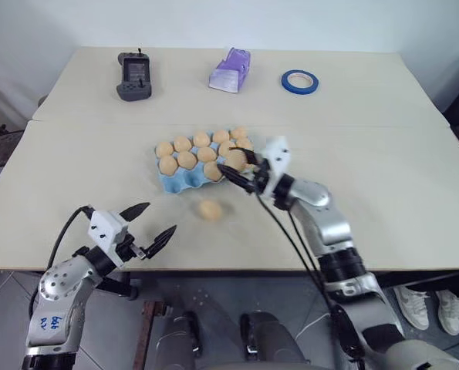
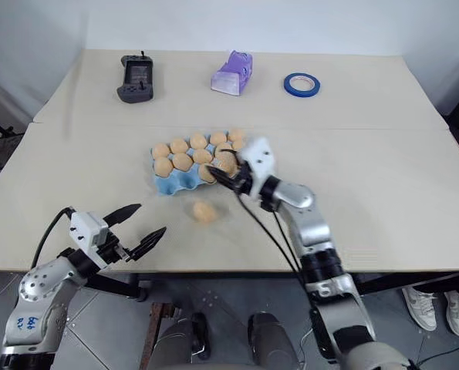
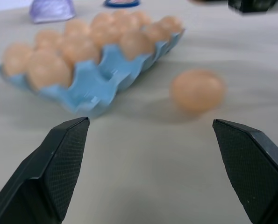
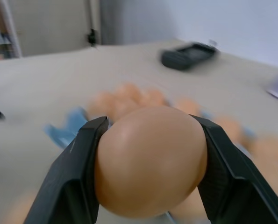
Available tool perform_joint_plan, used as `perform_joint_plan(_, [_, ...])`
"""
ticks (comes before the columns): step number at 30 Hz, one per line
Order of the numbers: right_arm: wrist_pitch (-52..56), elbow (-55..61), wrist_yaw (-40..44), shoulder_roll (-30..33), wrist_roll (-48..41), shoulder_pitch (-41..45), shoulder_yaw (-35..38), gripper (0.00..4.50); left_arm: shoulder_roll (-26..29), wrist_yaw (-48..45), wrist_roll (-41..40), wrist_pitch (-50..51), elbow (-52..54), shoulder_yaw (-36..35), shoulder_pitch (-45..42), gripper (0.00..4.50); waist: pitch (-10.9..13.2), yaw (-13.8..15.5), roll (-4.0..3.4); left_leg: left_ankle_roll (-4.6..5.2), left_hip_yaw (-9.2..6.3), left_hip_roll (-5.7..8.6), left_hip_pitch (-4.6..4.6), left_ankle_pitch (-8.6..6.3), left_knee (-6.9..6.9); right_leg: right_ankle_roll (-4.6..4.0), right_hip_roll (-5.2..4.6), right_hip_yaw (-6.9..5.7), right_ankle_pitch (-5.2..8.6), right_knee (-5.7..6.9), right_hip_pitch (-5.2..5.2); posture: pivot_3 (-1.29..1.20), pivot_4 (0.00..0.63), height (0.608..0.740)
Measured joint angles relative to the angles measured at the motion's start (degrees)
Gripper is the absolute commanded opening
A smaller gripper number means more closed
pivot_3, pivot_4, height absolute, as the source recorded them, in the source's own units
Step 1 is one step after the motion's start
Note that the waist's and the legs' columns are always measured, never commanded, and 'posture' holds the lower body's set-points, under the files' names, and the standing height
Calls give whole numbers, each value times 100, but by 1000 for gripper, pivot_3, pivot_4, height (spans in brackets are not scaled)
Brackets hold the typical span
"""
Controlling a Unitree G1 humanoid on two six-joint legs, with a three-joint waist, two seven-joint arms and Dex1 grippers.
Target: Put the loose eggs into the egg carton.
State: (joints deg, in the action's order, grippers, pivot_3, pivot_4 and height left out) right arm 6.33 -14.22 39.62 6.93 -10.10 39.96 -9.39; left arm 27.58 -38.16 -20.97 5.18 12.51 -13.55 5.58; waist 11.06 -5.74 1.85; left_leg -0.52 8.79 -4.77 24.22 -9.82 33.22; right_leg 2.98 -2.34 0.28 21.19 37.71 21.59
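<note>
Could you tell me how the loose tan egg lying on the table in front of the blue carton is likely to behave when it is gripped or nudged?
The smooth tan-orange oval egg lies on the bare beige table, so a nudge would probably roll it. Its glossy rounded shell may slip between narrow jaws unless gripped near its middle. It looks small and light, and probably fragile, so a gentle squeeze seems wise.

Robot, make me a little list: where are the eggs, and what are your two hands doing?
right gripper: shut on held egg, over the egg carton
left gripper: open, holding nothing, near the table's front edge
loose egg: on the table, just in front of the carton
carton: light blue, most cups filled with eggs
</note>
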Motion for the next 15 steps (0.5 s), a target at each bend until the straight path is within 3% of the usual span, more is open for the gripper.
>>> perform_joint_plan(5, [-277,-1045,-366,-645,524,526,-430,2219,-77,122,-2,-21,4,-60,95,4500,-1,24,2,-2,1,8,6,-2,-14,-2,-12,-5,0,-16,2,0,150,740])
perform_joint_plan(12, [-686,-2071,-477,-792,741,899,-388,4476,-175,269,-2,-16,164,-62,243,4500,-1,0,2,-2,2,8,15,-4,-26,-5,-10,-6,2,-24,11,0,150,740])
perform_joint_plan(15, [-736,-2047,-373,-774,730,894,-378,4476,-176,309,-3,-16,286,-62,271,4500,-1,-39,2,-1,2,7,15,-4,-25,-6,-9,-5,3,-23,11,0,150,740])
